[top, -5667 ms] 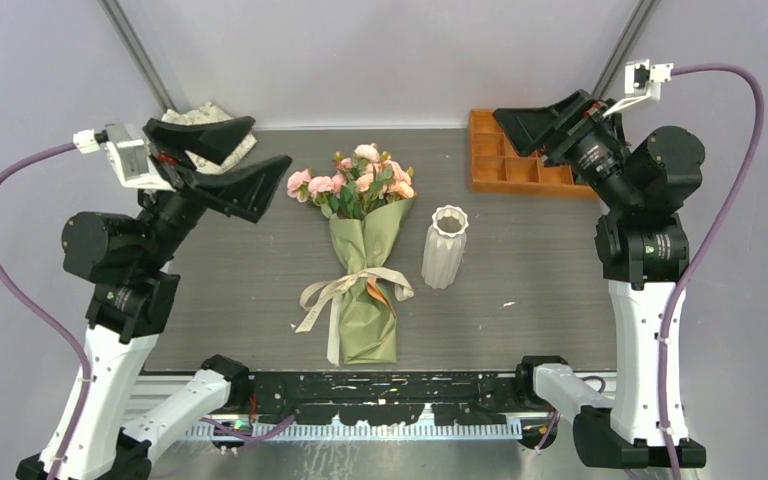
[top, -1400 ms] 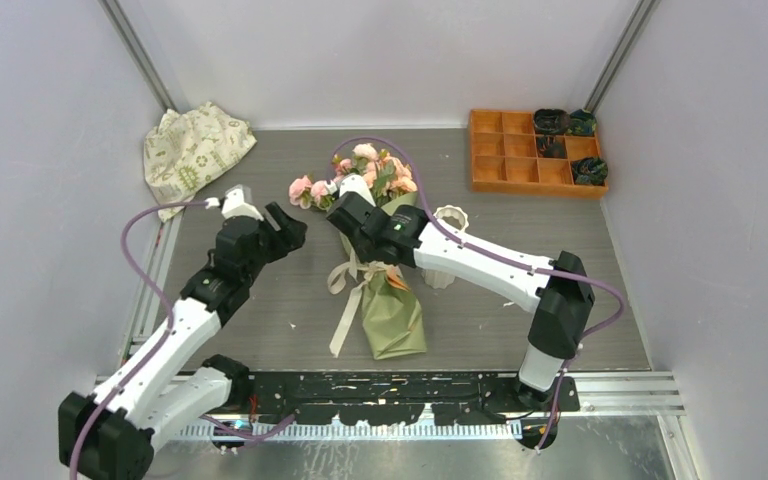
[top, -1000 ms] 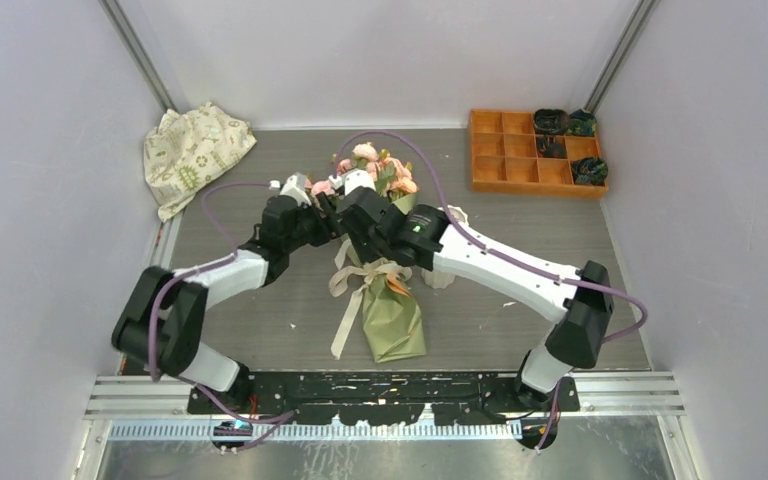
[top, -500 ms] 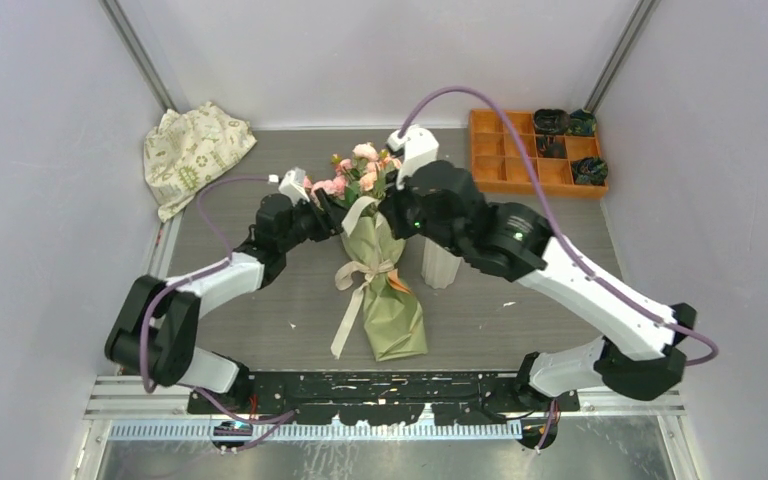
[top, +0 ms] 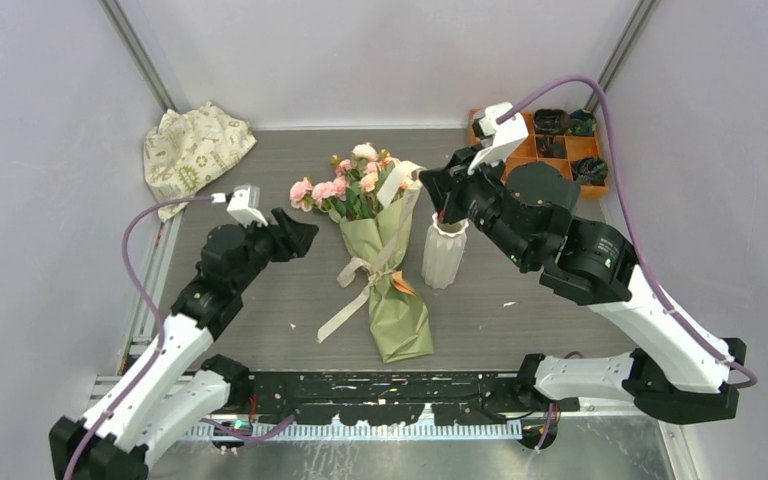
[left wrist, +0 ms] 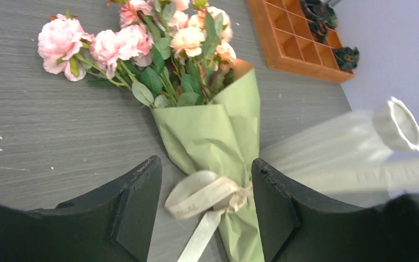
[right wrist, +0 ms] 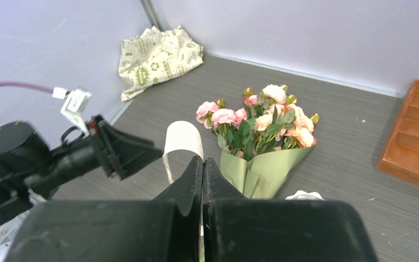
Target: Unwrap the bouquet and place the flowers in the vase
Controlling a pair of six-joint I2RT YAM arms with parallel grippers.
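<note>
The bouquet (top: 385, 265) lies on the table in its olive-green paper cone (left wrist: 213, 134), with the flowers (top: 353, 186) (right wrist: 259, 121) at its far end. A cream ribbon (left wrist: 215, 194) is knotted round the cone. One end of it runs taut up to my right gripper (top: 426, 184) (right wrist: 202, 159), which is shut on it above the vase. The white ribbed vase (top: 444, 252) (left wrist: 360, 142) stands upright just right of the bouquet. My left gripper (top: 305, 235) (left wrist: 205, 164) hangs open to the left of the cone, holding nothing.
A cream patterned cloth (top: 195, 150) (right wrist: 158, 54) lies crumpled in the far left corner. An orange compartment tray (top: 520, 160) (left wrist: 297, 43) sits at the far right, with dark items (top: 565, 122) in its back cells. A loose ribbon tail (top: 345, 310) trails toward the near edge.
The left arm has drawn back to the left, away from the bouquet. The right gripper, still shut, has moved right and up, pulling the ribbon end taut and out of the bow.
</note>
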